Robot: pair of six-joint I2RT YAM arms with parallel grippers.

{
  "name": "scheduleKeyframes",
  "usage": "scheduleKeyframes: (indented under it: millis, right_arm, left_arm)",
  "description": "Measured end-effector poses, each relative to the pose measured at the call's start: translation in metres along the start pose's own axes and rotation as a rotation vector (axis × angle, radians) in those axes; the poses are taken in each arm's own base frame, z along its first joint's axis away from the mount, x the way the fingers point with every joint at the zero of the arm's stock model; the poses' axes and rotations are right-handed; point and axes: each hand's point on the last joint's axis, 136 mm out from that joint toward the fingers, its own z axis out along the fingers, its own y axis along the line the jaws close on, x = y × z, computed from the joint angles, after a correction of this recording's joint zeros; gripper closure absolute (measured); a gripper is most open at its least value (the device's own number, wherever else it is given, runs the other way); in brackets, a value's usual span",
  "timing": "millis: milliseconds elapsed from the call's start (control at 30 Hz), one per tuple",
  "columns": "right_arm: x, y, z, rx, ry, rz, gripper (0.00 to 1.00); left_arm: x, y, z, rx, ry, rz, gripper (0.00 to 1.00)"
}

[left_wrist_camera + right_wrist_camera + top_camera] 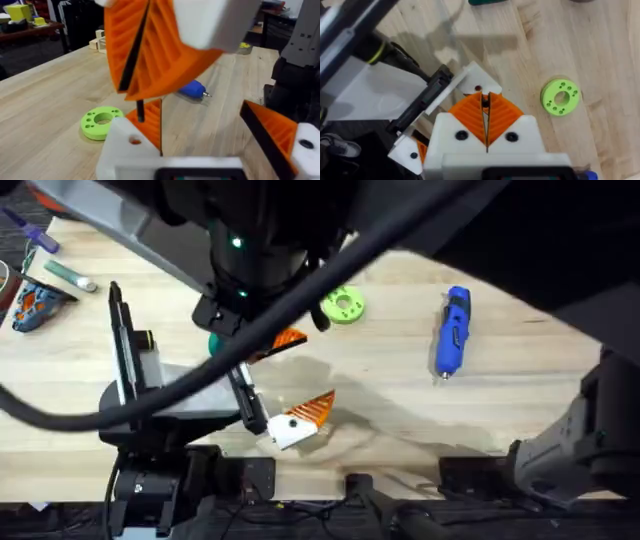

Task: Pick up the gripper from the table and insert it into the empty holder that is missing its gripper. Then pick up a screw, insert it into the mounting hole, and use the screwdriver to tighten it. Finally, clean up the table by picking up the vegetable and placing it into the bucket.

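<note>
Two orange pads pressed together, overhead-hidden.

Pale wooden tabletop; dim cluttered side table behind.

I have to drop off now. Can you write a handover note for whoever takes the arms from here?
Left gripper: open, held low over the table.
Right gripper: shut on a thin dark pin, probably the screw, just above the white holder.
The orange gripper tip looks seated in that holder.
The screwdriver lies untouched on the table, out on the right.
The vegetable is on the table, partly hidden under the right arm.
Left to do: insert the screw, tighten it, then bin the vegetable.
</note>
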Motion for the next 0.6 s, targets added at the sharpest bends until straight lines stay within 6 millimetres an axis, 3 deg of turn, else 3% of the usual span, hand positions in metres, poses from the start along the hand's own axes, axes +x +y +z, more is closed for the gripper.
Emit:
scheduleKeyframes:
  millis: [600]
  right_arm:
    - [-0.0018,-0.0063,0.0016,0.036,-0.003,0.019,0.995]
  left_arm:
    - [0.0000,0.0000,0.0000,0.000,0.000,0.000,0.014]
